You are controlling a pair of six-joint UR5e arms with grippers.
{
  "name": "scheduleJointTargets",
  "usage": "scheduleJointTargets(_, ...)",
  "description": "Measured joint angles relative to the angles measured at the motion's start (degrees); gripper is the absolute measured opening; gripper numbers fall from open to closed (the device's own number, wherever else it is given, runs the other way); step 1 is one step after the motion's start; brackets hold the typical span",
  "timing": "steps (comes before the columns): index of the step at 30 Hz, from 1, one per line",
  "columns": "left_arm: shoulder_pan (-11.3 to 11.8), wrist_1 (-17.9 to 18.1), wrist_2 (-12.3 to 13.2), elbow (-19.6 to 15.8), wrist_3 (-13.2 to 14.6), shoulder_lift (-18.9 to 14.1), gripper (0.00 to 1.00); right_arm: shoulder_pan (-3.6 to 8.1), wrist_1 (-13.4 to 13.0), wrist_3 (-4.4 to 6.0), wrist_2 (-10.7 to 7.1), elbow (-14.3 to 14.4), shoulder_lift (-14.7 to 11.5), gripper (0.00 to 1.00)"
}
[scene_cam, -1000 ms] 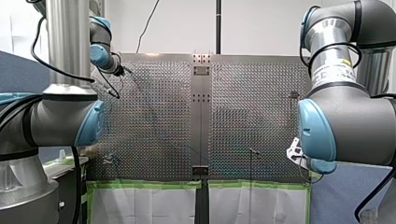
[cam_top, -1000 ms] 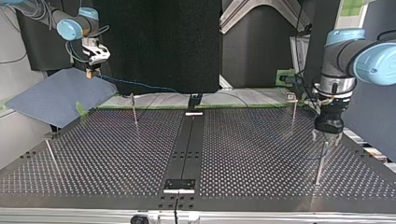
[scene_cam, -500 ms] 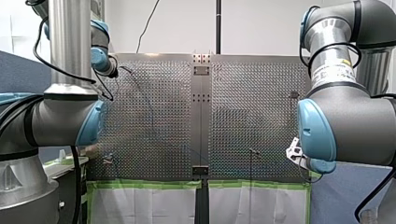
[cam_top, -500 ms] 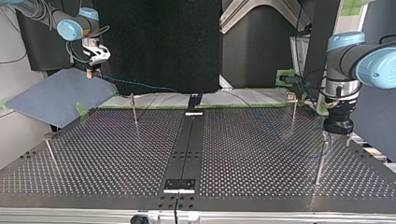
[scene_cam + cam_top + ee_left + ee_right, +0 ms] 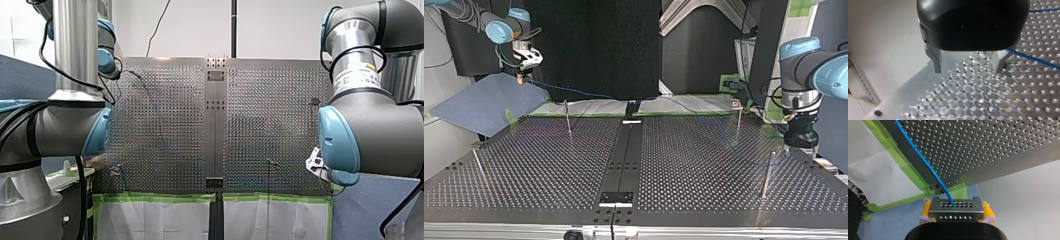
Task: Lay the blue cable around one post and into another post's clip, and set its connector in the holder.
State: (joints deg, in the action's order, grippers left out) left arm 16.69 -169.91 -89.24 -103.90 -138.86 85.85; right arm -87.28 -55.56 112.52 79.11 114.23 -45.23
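- Sheet (image 5: 479, 105) of blue-grey stuff lies at the top view's far left, off the bench (image 5: 539, 165) corner.
- My right pincer (image 5: 956, 212) hangs over that sheet. Its yellow pads (image 5: 926, 208) are clenched on the connector (image 5: 955, 206), a perforated metal block.
- Cable (image 5: 927, 164) leaves the connector's face, crosses the green tape (image 5: 906, 168) at the bench edge and runs on over the holes. In the top view it slopes rightward through the air toward the middle of the far edge.
- Thin post (image 5: 567, 117) stands near the far edge, left of the black strip (image 5: 623, 155) down the bench's middle. An edge post (image 5: 479, 167) stands nearer the camera at the left side.
- Right of the strip, a capped post (image 5: 738, 122) stands near the far edge and a tall post (image 5: 766, 172) nearer the camera. A faint blue arc lies on the bench by these two; I cannot tell whether it rounds either.
- My left pincer (image 5: 967, 64), black with metal fingers (image 5: 935, 58), is low over the bench at the top view's right, near the tall post. It is released with nothing between the fingers, and the cable passes just beside the outer side of one.
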Motion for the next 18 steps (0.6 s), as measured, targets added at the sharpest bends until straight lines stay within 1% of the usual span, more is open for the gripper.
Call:
scheduleJointTargets(4, -0.12, -1.51, -0.45, 1.76, 1.23, 0.01, 1.00, -0.02, 0.00, 0.00, 0.00, -0.03, 0.01, 0.00)
scheduleJointTargets(9, -0.30, -3.73, -1.58, 4.04, 2.62, 0.03, 1.00, -0.09, 0.00, 0.00, 0.05, -0.07, 0.00, 0.00)
scheduleJointTargets(13, -0.37, -5.56, -2.36, 5.94, 3.11, 0.06, 1.00, -0.17, -0.03, 0.00, 0.08, -0.08, 0.01, 0.00)
scheduleJointTargets(18, -0.55, -7.56, -2.66, 8.42, 3.50, 0.11, 1.00, -0.19, -0.14, 0.00, 0.09, -0.09, 0.01, 0.00)
